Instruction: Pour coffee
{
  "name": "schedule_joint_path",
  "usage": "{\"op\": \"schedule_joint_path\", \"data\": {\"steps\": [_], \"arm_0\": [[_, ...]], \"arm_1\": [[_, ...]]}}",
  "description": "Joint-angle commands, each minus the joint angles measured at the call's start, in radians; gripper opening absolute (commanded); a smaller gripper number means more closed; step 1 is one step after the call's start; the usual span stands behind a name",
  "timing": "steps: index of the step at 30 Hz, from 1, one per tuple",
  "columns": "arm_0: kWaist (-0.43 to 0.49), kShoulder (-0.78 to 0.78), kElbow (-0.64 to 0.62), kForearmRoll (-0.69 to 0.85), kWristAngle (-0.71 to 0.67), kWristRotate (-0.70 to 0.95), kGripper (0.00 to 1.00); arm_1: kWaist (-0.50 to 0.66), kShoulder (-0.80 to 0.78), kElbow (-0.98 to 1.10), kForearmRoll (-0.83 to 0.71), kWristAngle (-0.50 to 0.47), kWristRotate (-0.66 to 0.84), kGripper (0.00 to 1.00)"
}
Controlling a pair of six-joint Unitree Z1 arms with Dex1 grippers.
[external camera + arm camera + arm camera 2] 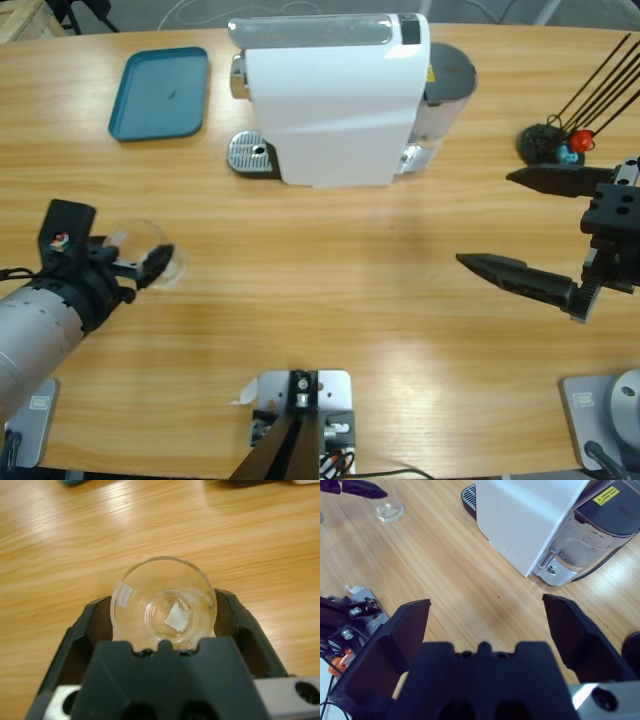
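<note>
A: What could be going wrong from here?

B: The left end effector point(150, 264) is sitting at the left of the high view with its jaws closed around a small clear glass tumbler point(163, 603). In the left wrist view the glass looks smooth and thin-walled, held only at its two sides. My judgement is that it could be slipping or tipping if the arm is swinging quickly toward the coffee machine point(335, 98).

A: Anything else?

B: The drip tray point(252, 155) at the machine's left end is a small target under the overhanging head. A slightly off approach could be knocking the tumbler's rim against the white body, or leaving it off-centre, so that the coffee misses the glass and spills onto the worktop point(340, 270).

A: And the right arm?

B: The right end effector point(535, 228) is hanging at the right edge of the high view with its jaws spread wide, gripping nothing and well apart from the machine.

A: What are the containers holding?

B: I am seeing no brown liquid in the tumbler; only a pale patch at its base, possibly a label or a reflection. The teal tray point(160, 92) in the upper left is showing bare. The machine's clear rear tank point(592, 540) is too hazy to judge.
</note>
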Motion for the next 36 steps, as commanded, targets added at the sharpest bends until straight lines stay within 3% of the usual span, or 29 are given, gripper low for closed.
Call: {"op": "schedule_joint_path", "data": {"steps": [1,3,5,7,10,14,15,17,19,20,25,32,34,36], "arm_0": [[0.037,-0.072,0.066,-0.106,-0.007,0.248,0.0],[0.078,-0.124,0.067,-0.113,-0.005,0.375,0.0],[0.131,-0.168,0.067,-0.161,-0.024,0.611,0.0],[0.19,-0.216,0.067,-0.218,-0.063,0.825,0.0],[0.35,-0.305,0.07,-0.326,-0.278,1.13,0.0],[0.612,-0.301,0.069,-0.456,-0.631,1.39,0.0],[0.663,-0.285,0.067,-0.479,-0.694,1.456,0.0],[0.757,-0.265,0.056,-0.508,-0.819,1.587,0.0],[0.827,-0.243,0.031,-0.513,-0.912,1.657,0.0],[0.85,-0.23,0.021,-0.513,-0.944,1.683,0.0],[0.945,-0.15,0.002,-0.56,-1.077,1.775,0.0],[1.027,-0.016,-0.05,-0.657,-1.139,1.845,0.0],[1.03,0.034,-0.074,-0.69,-1.154,1.854,0.0],[1.029,0.077,-0.09,-0.72,-1.169,1.853,0.0]], "arm_1": [[0.011,-0.013,0.023,0.008,-0.003,0.013,0.987],[0.011,-0.026,-0.011,0.051,-0.011,0.0,0.99],[0.011,-0.044,-0.045,0.092,-0.037,0.0,0.989],[0.011,-0.052,-0.081,0.131,-0.044,0.001,0.844],[0.01,-0.054,-0.118,0.149,-0.048,0.011,0.811],[0.011,-0.044,-0.124,0.156,-0.059,0.02,0.806],[0.01,-0.044,-0.125,0.159,-0.059,0.03,0.736],[0.009,-0.046,-0.126,0.166,-0.056,0.048,0.469],[0.001,-0.045,-0.129,0.189,-0.054,0.058,0.246],[-0.005,-0.045,-0.129,0.193,-0.045,0.061,0.214],[-0.019,-0.044,-0.127,0.193,-0.023,0.063,0.214],[-0.037,-0.055,-0.143,0.224,0.019,0.08,0.209],[-0.04,-0.061,-0.145,0.233,0.03,0.089,0.099],[-0.04,-0.062,-0.144,0.238,0.029,0.097,0.089]]}}
